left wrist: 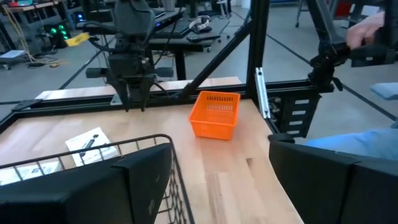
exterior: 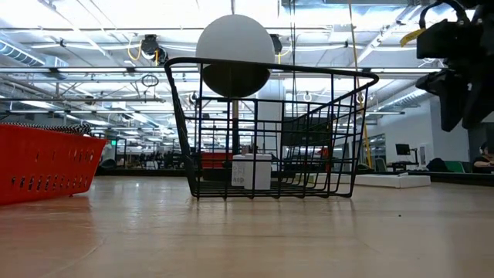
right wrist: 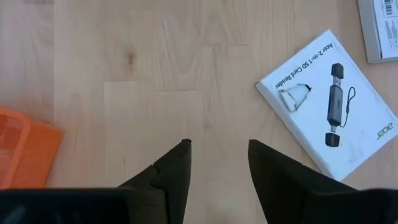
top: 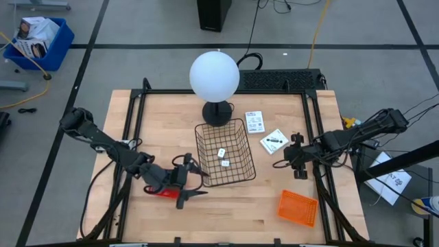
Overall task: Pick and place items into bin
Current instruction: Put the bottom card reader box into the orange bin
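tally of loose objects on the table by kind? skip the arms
Small white blocks inside the black wire basket: 2
Flat white printed packets on the wood: 2
Black wire basket: 1
Orange perforated plastic bin: 1
White globe lamp on black base: 1
Red perforated plastic bin: 1
Total: 8

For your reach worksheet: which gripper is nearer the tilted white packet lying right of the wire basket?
Right. The right gripper hovers open just beside the tilted white packet, on its side away from the wire basket. The left gripper is open beyond the basket's opposite side.
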